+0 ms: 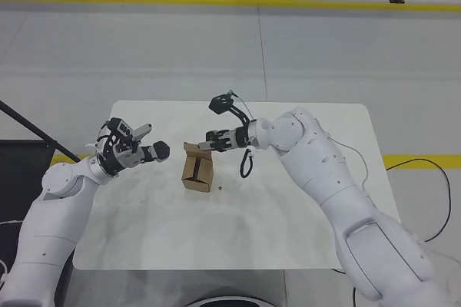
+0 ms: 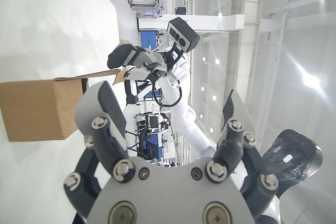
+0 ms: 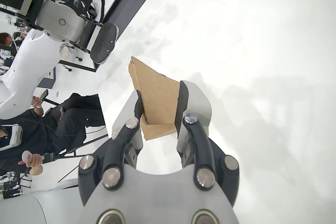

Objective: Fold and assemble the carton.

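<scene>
**q:** quick count pls, how many of each thing on the tabletop [image 1: 292, 230]?

**a:** going L to R: 1 left tool [image 1: 152, 140], 1 carton [image 1: 197, 173], 1 right tool [image 1: 207, 143]. So 2 tools, 1 box, 1 white tabletop under it all.

**q:** ok, and what's the left tool's state?

**a:** its fingers are spread wide apart w/ nothing between them. It hangs above the tabletop's left part, pointing at the box. Near the box's left side but def not touching, there's a clear gap in the top view.

**q:** where's the carton exactly?

**a:** about mid-tabletop, a bit left of center, between the 2 tools. It's plain brown cardboard, body upright, sitting on the surface afaict. The top isn't closed; the top flap [image 3: 157, 93] sticks out toward the right arm.

**q:** and the right tool?

**a:** closing on that flap. In the right wrist view the cardboard sits between both pads, not pinched yet. The left wrist view shows the same approach from the other side, at the flap's outer edge. So the box body is just below and left of the right tool, w/ only the flap between its fingers. The right arm comes in from the tabletop's right half, and its wrist is well right of the box.
</scene>
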Action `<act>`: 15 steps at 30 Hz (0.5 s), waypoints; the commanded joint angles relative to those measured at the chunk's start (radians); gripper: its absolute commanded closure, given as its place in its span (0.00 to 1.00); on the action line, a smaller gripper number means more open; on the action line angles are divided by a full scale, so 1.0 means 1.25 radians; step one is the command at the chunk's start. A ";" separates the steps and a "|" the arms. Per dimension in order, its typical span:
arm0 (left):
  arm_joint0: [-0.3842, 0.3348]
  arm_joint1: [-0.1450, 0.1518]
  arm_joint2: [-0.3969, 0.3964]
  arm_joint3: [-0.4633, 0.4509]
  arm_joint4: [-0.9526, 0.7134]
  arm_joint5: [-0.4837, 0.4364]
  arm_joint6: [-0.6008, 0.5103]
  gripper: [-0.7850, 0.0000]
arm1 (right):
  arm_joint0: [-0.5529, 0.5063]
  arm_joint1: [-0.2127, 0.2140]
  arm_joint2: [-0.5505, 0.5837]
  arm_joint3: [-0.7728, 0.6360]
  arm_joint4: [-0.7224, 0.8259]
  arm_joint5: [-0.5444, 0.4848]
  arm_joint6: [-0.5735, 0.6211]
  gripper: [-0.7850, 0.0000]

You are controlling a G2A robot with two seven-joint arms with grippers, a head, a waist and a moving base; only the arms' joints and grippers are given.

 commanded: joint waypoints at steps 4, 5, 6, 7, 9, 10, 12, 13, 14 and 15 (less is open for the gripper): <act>-0.002 0.000 0.001 0.000 0.001 0.002 -0.001 0.00 | -0.009 0.005 0.000 -0.022 -0.016 0.001 -0.001 0.64; -0.002 0.000 0.001 0.000 0.001 0.002 -0.002 0.00 | -0.010 0.005 0.000 -0.027 -0.020 0.003 -0.001 0.65; -0.003 -0.001 0.001 0.001 0.001 0.002 -0.002 0.00 | -0.012 0.006 0.000 -0.031 -0.022 0.004 -0.002 0.67; -0.003 -0.001 0.001 0.001 0.001 0.002 -0.002 0.00 | -0.014 0.007 0.000 -0.036 -0.025 0.005 -0.002 0.67; -0.004 -0.001 0.001 0.001 0.001 0.000 -0.002 0.00 | -0.018 0.009 0.002 -0.045 -0.030 0.006 -0.003 0.69; -0.004 -0.001 0.001 0.002 0.001 0.000 -0.003 0.00 | -0.020 0.010 0.002 -0.049 -0.033 0.007 -0.003 0.70; -0.004 -0.001 0.001 0.003 0.000 0.002 -0.002 0.00 | -0.023 0.012 0.003 -0.058 -0.038 0.009 -0.004 0.71; -0.005 -0.001 0.001 0.003 0.000 0.002 -0.002 0.00 | -0.025 0.014 0.004 -0.062 -0.042 0.010 -0.005 0.73; -0.005 -0.001 0.000 0.003 0.000 0.002 -0.002 0.00 | -0.027 0.015 0.005 -0.066 -0.045 0.010 -0.005 0.73; -0.005 -0.001 0.000 0.004 0.000 0.002 -0.003 0.00 | -0.029 0.016 0.005 -0.070 -0.050 0.011 -0.008 0.74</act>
